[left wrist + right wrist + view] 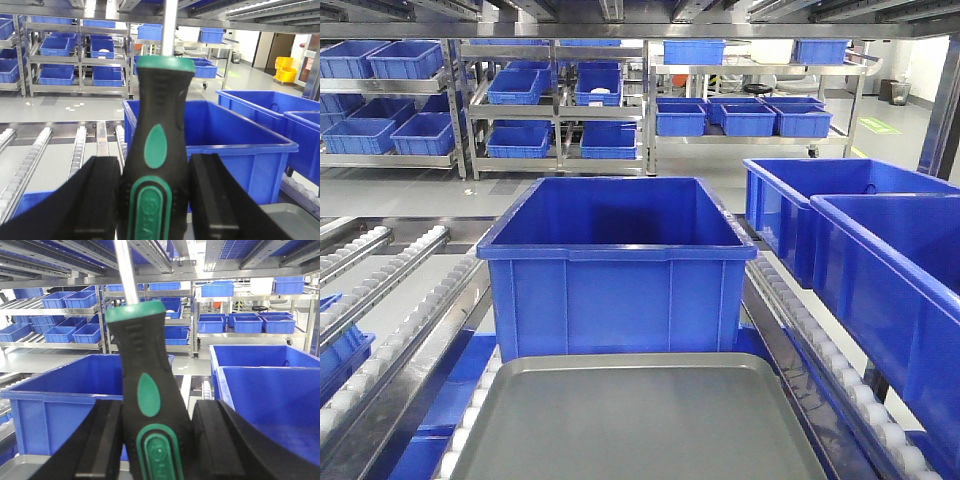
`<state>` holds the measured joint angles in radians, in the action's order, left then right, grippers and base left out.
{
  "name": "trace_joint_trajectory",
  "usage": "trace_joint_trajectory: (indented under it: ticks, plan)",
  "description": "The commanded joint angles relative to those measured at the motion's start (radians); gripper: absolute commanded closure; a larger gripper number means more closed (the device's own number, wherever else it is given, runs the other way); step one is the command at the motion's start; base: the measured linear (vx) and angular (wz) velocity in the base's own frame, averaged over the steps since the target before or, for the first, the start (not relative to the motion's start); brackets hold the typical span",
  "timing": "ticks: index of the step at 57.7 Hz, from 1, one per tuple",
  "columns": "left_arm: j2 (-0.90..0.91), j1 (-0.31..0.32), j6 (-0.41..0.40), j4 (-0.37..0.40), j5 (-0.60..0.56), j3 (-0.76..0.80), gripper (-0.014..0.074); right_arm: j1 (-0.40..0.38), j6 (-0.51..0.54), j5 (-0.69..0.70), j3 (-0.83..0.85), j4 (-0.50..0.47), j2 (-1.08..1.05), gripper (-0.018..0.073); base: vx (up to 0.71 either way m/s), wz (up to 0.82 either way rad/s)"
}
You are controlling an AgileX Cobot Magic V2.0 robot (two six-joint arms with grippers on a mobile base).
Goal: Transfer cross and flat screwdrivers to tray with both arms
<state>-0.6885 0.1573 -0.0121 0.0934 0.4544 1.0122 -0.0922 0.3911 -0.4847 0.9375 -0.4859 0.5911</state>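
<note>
While neither screwdriver is yet seen lying on the tray in the front view, each is shown held by an arm in the wrist views. The left pincer is closed on the lower handle of the left screwdriver, which is clamped between two black pads with its steel shaft running up out of frame. The right pincer is closed in the same way on the right screwdriver. Which tool is cross and which flat cannot be told, as both tips are cut off. A grey corner of the tray is glimpsed low at the right of the left wrist view, so that tool is judged to be held above the tray and off its left side. The other is judged to be off its right side. A deep blue bin stands just behind the tray's far rim. Several risks are judged to follow. Each tool is gripped low on a tapered handle, so it could pivot or slip during a quick swing. An unseen tip could be driven against the bin wall behind the tray. If release is made from height, a round handle could roll over the tray's low rim. With both arms aimed at one tray, a clash above it is possible.
</note>
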Motion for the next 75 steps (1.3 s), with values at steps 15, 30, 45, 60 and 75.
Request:
trace_joint_trajectory:
  ticks: [15,30,45,60,75]
  plan:
    - [-0.002,0.006,-0.003,0.006,-0.097,0.032,0.0601,-0.002,0.003,0.093,0.03,-0.018,0.006,0.0568,0.0,0.0]
    - [-0.002,0.006,-0.003,0.006,-0.097,0.032,0.0601,-0.002,0.003,0.094,0.03,-0.018,0.006,0.0568,0.0,0.0]
    - [-0.002,0.006,-0.003,0.006,-0.097,0.032,0.0601,-0.002,0.003,0.09,0.03,-0.022,0.006,0.0568,0.0,0.0]
    - [-0.02,0.006,-0.006,0.014,0.001,0.032,0.0601,-0.002,0.003,-0.039,0.03,-0.022,0.035,0.0568,0.0,0.0]
    - [-0.146,0.006,-0.005,0.093,0.153,0.032,0.0601,-0.002,-0.001,-0.193,0.03,-0.051,0.193,0.0568,0.0,0.0]
